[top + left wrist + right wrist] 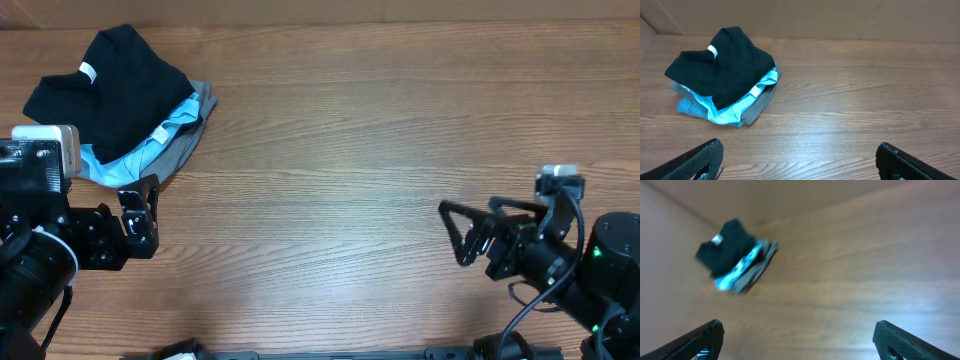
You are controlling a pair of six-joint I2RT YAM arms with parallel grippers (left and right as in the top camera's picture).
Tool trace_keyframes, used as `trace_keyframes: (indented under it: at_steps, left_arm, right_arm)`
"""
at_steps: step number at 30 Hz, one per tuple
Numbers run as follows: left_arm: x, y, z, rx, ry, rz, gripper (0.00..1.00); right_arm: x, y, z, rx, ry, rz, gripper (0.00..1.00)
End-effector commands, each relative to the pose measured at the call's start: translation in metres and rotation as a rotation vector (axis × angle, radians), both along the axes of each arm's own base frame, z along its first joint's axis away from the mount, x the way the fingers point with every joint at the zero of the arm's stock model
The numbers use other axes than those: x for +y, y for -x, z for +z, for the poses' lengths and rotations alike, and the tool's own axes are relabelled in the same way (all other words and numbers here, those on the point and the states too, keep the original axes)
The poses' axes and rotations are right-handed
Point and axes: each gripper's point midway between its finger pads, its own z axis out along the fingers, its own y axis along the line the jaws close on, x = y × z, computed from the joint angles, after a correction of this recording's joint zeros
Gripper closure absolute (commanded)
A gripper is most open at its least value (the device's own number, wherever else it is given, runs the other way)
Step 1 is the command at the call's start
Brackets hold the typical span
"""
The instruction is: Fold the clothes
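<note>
A pile of clothes lies at the far left of the table: a black garment with a white label on top, a light blue one under it, and a grey one at the bottom. The pile also shows in the left wrist view and, blurred, in the right wrist view. My left gripper is open and empty, just in front of the pile. My right gripper is open and empty at the near right, far from the clothes.
The wooden table stretches between the two arms. A brown wall runs along the table's far edge.
</note>
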Motion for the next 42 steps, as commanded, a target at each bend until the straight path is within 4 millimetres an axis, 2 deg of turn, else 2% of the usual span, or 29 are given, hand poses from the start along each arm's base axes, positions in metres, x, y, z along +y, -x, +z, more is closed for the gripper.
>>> trace_keyframes:
  at_steps: [1,4,6,7,8,10,11,14,16,21,27,32,42]
  left_arm:
    - [-0.002,-0.001,-0.001,0.004,0.012,-0.004,0.0]
    - [-0.002,-0.002,-0.001,0.005,0.012,-0.004,0.0]
    - [-0.002,-0.002,-0.001,0.005,0.012,-0.004,0.0]
    - [-0.002,-0.002,-0.001,0.005,0.012,-0.004,0.0]
    - [-0.002,-0.002,-0.001,0.005,0.012,-0.004,0.0]
    - [-0.002,-0.002,-0.001,0.005,0.012,-0.004,0.0]
    - [-0.002,-0.002,-0.001,0.005,0.012,-0.004,0.0]
    - [-0.002,-0.002,-0.001,0.005,0.013,-0.004,0.0]
    - [-0.002,-0.002,-0.001,0.005,0.012,-0.004,0.0]
    - [-0.002,-0.002,-0.001,0.005,0.012,-0.004,0.0]
    - [-0.002,-0.002,-0.001,0.005,0.012,-0.004,0.0]
    - [-0.002,-0.002,-0.001,0.005,0.012,-0.004,0.0]
    - [-0.002,-0.002,-0.001,0.005,0.013,-0.004,0.0]
  right_arm:
    - [-0.032,-0.019,0.009,-0.107,0.123,-0.163,0.0]
    - [-0.032,-0.027,0.024,-0.324,0.23,-0.105,0.0]
    - [-0.031,-0.03,0.021,-0.416,0.258,-0.085,0.0]
    - [-0.033,-0.031,0.014,-0.441,0.257,-0.092,0.0]
    - [-0.036,-0.033,0.004,-0.453,0.256,-0.108,0.0]
    - [-0.048,-0.037,-0.042,-0.459,0.264,-0.158,0.0]
    - [-0.051,-0.037,-0.057,-0.454,0.267,-0.169,0.0]
    - [-0.061,-0.036,-0.1,-0.45,0.276,-0.212,0.0]
    - [-0.062,-0.035,-0.121,-0.461,0.271,-0.212,0.0]
    - [-0.062,-0.032,-0.156,-0.501,0.265,-0.215,0.0]
    - [-0.06,-0.038,-0.191,-0.433,0.217,-0.208,0.0]
    - [-0.054,-0.04,-0.18,-0.504,0.201,-0.181,0.0]
    - [-0.054,-0.04,-0.181,-0.502,0.201,-0.18,0.0]
